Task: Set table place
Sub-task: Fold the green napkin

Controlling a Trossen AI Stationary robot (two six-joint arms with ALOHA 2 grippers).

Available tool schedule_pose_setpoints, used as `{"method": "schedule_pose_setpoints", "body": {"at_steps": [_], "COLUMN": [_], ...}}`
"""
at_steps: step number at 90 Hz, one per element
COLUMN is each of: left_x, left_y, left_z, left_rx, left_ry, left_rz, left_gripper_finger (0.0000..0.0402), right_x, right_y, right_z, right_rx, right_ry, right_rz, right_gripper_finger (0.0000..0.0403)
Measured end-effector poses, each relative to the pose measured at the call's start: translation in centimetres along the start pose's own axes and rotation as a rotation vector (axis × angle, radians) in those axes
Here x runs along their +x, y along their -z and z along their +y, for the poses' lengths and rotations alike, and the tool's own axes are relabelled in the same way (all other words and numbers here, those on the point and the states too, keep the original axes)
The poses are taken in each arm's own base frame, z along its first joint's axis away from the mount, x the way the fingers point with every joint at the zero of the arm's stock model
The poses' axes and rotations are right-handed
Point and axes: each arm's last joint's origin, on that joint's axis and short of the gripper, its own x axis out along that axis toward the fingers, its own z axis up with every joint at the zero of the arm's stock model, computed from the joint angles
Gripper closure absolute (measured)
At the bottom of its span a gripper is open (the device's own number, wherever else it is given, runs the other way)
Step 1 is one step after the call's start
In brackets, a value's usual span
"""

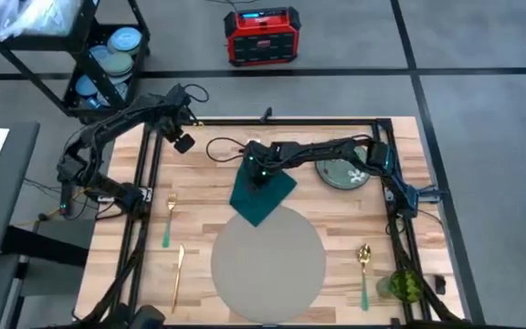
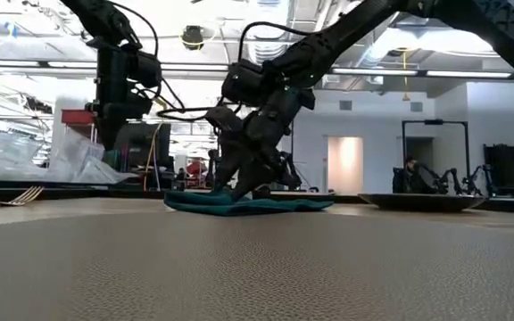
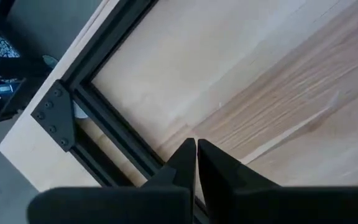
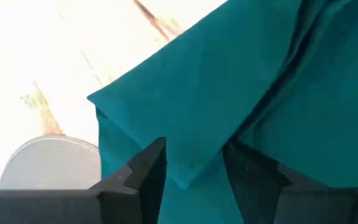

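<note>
Overhead, the right gripper (image 1: 256,174) reaches across the table (image 1: 199,155) onto the dark green napkin (image 1: 261,196), which overlaps the far rim of the grey placemat (image 1: 268,260); the napkin step looks in hand, next a firm pinch and a carry aside. Left gripper (image 1: 183,142) waits above the far left corner. At table level, the right gripper (image 2: 244,189) touches the cloth. Left wrist view: fingers (image 3: 219,171) pressed together over bare wood. Right wrist view: fingers (image 4: 145,165) spread, astride a napkin fold (image 4: 191,165), placemat (image 4: 48,162) just beside.

table (image 1: 208,196): I see pale wood planks, smooth
napkin (image 1: 261,196): soft green cloth on the table
placemat (image 1: 268,257): grey, matt
</note>
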Motion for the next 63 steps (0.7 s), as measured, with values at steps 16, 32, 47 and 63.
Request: {"method": "schedule_pose_setpoints", "body": {"at_steps": [16,32,47,63], "left_x": [0.0,0.0,-0.02,-0.03], "left_y": [-0.04,-0.22,-0.47,-0.75], "left_z": [-0.05,-0.09,-0.05,0.01], "left_rx": [0.002,-0.002,-0.006,-0.013], "left_ry": [0.018,0.04,0.035,0.029], "left_rz": [-0.007,-0.028,-0.054,-0.082], "left_gripper_finger": [0.0402,0.0402,0.0402,0.0402], "right_x": [0.42,0.65,0.66,0.63], "right_y": [0.52,0.64,0.58,0.51], "right_z": [-0.56,-0.44,-0.39,-0.53], "right_rx": [0.014,0.006,0.0,-0.04], "right_ry": [0.008,-0.005,-0.008,-0.008], "right_rz": [0.011,-0.005,-0.014,-0.015], "right_gripper_finger": [0.0255,0.0256,0.0277,0.0372]}}
